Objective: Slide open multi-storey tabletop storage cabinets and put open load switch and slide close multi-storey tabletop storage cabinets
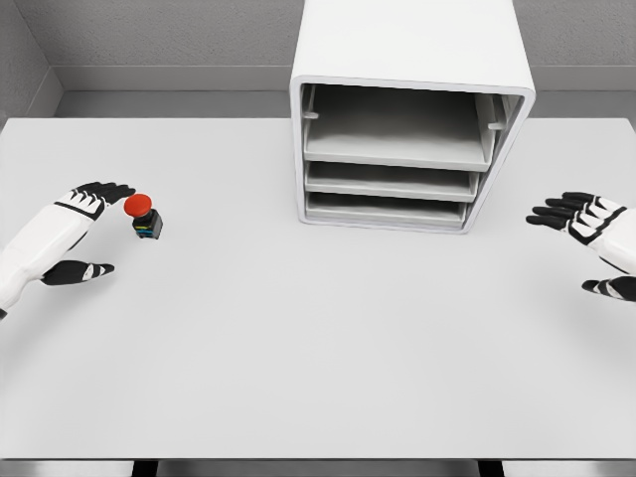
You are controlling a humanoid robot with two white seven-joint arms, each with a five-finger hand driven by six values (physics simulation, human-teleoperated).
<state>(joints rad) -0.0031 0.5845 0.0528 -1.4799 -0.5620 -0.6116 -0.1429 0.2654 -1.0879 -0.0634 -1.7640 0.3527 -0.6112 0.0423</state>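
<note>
A white multi-storey storage cabinet [407,109] stands at the back of the table, right of centre, with three shallow trays stacked in its open front. The load switch [145,218], a small black block with a red mushroom button, sits on the table at the left. My left hand [91,231] is just left of the switch, fingers spread, its fingertips close to the red button but not gripping it. My right hand [588,243] hovers at the right edge, open and holding nothing, well to the right of the cabinet.
The white table [318,348] stretches wide in front of the cabinet. A grey wall runs behind the table.
</note>
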